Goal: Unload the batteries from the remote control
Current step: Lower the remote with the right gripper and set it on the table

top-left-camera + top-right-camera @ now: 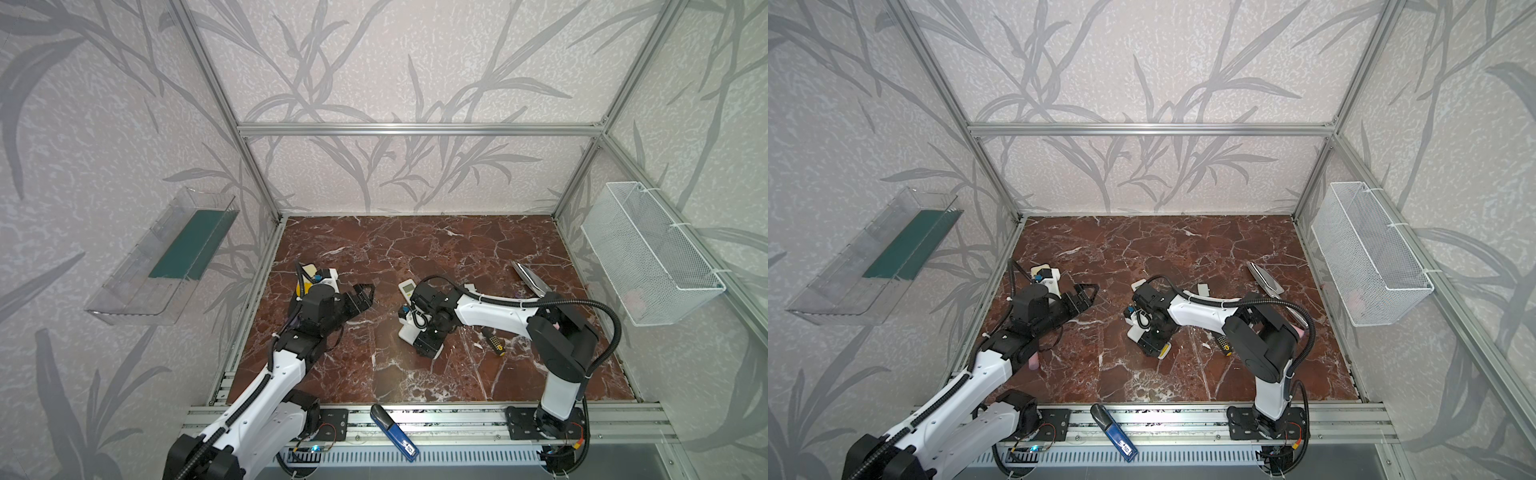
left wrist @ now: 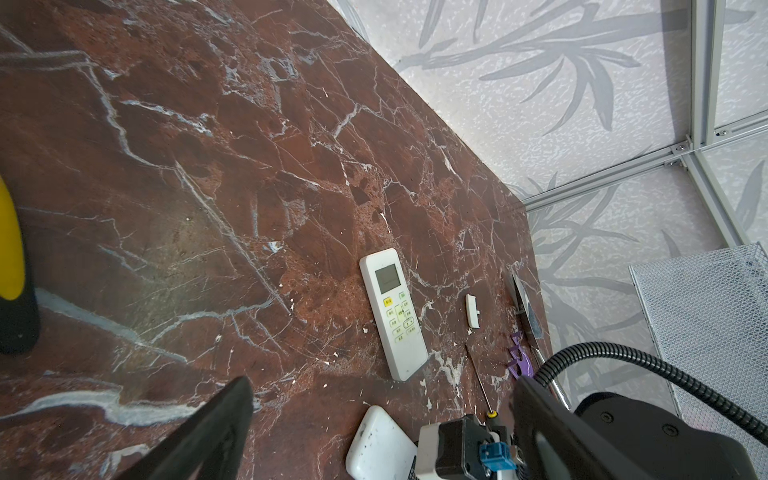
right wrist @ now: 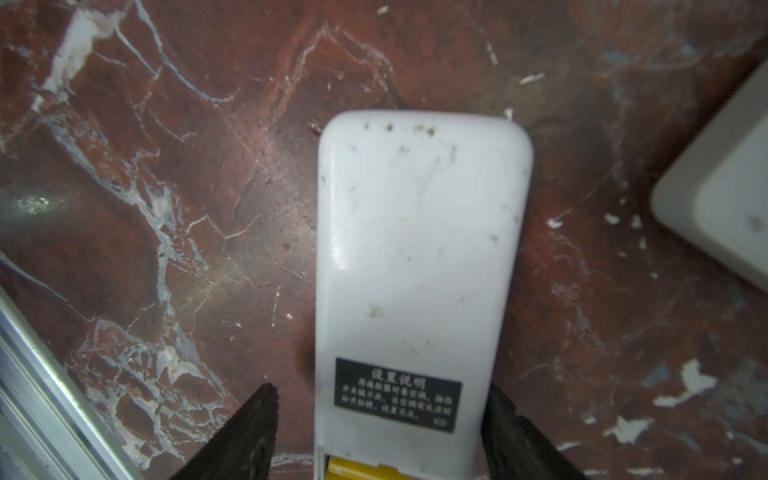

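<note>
While the right claw (image 3: 380, 390) hangs released astride the face-down remote (image 3: 419, 249) on the worktop (image 3: 166, 166), a yellow battery (image 3: 361, 469) shows in its open bay; I would lift one end first. The left claw (image 1: 365, 296) is released too.

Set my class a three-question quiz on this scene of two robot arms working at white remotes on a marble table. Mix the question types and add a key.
1. True or false: the left gripper holds something between its fingers.
2. Multiple choice: the remote that the right gripper straddles lies A) screen up; B) back up; C) balanced on its edge.
3. Fill in: the battery peeking from that remote is ____ in colour.

Key: 1 false, it is open and empty; 2 B; 3 yellow.
</note>
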`<state>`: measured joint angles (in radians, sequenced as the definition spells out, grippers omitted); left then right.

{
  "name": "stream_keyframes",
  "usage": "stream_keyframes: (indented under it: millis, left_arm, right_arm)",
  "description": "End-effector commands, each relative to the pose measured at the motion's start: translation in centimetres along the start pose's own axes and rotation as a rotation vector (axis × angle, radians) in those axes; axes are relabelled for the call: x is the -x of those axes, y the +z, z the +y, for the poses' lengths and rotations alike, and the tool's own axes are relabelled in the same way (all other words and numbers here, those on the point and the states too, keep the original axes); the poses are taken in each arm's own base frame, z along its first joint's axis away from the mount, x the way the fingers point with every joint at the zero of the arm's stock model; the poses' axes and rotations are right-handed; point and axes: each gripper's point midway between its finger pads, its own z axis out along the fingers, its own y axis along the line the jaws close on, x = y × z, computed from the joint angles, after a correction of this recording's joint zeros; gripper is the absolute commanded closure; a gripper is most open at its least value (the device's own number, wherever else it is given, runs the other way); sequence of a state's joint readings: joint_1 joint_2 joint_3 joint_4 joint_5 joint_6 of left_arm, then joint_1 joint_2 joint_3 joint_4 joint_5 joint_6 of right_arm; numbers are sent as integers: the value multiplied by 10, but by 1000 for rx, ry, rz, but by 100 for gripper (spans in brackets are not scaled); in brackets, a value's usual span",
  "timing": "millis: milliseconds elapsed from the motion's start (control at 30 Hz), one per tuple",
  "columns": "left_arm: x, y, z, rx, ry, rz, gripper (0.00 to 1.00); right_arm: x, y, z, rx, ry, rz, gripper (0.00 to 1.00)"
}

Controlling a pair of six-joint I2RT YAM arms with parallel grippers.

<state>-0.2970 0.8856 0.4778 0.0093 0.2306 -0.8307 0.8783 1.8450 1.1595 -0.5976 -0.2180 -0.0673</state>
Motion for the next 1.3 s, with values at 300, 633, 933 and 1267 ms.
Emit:
stream_keyframes:
  millis: [300,633,933,1267]
  left_arm:
    - [-1,-1,4,4,-7,-4,2]
    - [-2,2,6,7,-13,2,2]
    - [-3,4,8,14,-16,6,2]
    - [-3,7,5,7,-18,14,1]
  right_arm:
    - [25,14,-22,-235,134,10,24]
    - [45,16,-43,-304,216,-20,21]
    - [51,8,-78,-360,306,-57,20]
    - [46,-16,-94,-332,333,-113,20]
